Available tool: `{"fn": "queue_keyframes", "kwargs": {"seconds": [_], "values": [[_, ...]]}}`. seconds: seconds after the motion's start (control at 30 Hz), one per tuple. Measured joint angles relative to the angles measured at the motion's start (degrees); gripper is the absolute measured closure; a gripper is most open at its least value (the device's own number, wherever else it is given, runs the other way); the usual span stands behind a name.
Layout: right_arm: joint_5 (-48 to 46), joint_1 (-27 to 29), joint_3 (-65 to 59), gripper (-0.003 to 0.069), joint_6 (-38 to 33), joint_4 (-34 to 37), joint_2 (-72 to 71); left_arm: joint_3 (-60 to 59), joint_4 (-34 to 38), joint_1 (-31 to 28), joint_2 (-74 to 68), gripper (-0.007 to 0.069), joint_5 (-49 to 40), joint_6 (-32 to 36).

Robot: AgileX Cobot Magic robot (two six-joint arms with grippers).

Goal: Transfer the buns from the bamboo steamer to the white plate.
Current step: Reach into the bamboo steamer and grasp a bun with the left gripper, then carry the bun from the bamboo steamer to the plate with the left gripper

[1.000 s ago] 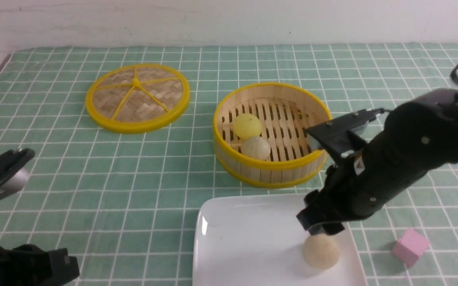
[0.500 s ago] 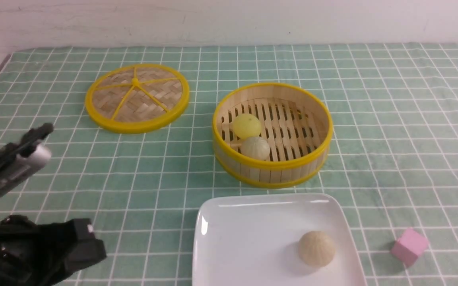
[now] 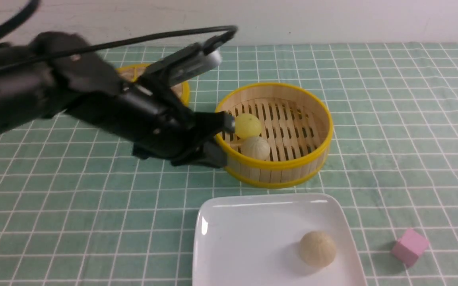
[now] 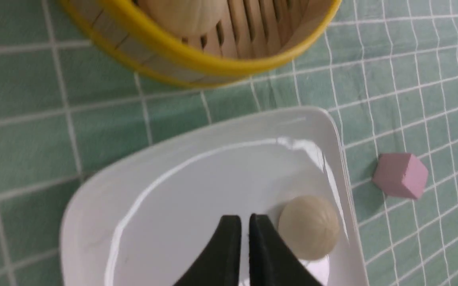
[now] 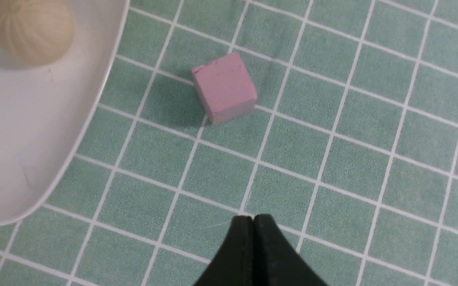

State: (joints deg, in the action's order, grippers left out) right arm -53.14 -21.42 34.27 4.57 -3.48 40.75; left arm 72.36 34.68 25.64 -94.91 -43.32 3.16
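The left claw (image 4: 245, 226) is almost closed. Only a thin slit parts its black fingers (image 4: 229, 242), and it holds nothing. In the left wrist view its tips show against the plate (image 4: 165, 206), just beside the plate bun (image 4: 308, 227). How high they hang over the plate cannot be told. In the front view the left arm (image 3: 94, 95) reaches in from the robot's left. Its forward end is at the left rim of the steamer (image 3: 280, 166), though I cannot tell whether it touches. The arm hides most of the lid (image 3: 184, 92) behind it.

The right claw (image 5: 253, 224) is pressed fully closed and empty. It shows only in its own wrist view, over the green checked cloth (image 5: 332, 159), with the pink cube (image 5: 224, 88) near it and a rounded corner of the plate beyond.

The steamer stands upright on the surface, just past the plate's far edge and apart from it. Two buns lie on the left part of its slatted floor. The yellow bun (image 3: 248, 125) is farther back and the beige bun (image 3: 255, 147) is nearer, and the two touch. The plate bun rests near the plate's right edge, about midway along it. The cube sits on the cloth to the right of the plate, near it but apart.
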Motion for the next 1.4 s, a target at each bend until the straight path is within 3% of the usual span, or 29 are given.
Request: {"fn": "queue_keyframes", "kwargs": {"seconds": [0.27,0.47,0.7,0.77,0.87,0.93,1.2,1.4], "values": [[1.8,0.0,0.0,0.0659,0.0,0.0,0.0,25.4,-19.1,4.6,-19.7,0.0295,-7.7,-14.9],[1.9,0.0,0.0,0.0657,0.0,0.0,0.0,34.4,-26.8,6.9,-25.4,0.0272,-9.7,-15.9],[1.9,0.0,0.0,0.0655,0.0,0.0,0.0,35.8,-28.3,8.6,-28.7,0.0344,-9.1,-15.9],[1.9,0.0,0.0,0.0653,0.0,0.0,0.0,35.8,-28.7,8.6,-29.7,0.0394,-9.1,-16.1],[1.9,0.0,0.0,0.0648,0.0,0.1,0.0,35.8,-29.2,8.6,-30.2,0.0545,-9.2,-17.2],[1.9,0.0,0.0,0.0646,0.0,0.1,0.0,35.9,-29.2,8.6,-29.4,0.0594,-9.4,-17.3],[1.7,0.0,-0.1,0.0642,0.0,0.2,0.0,38.3,-30.2,8.6,-18.4,0.0606,-14.6,-16.8],[1.5,0.0,-0.1,0.0636,0.0,0.2,0.0,36.4,-32.1,8.6,-4.2,0.0606,-24.7,-13.3]]}}
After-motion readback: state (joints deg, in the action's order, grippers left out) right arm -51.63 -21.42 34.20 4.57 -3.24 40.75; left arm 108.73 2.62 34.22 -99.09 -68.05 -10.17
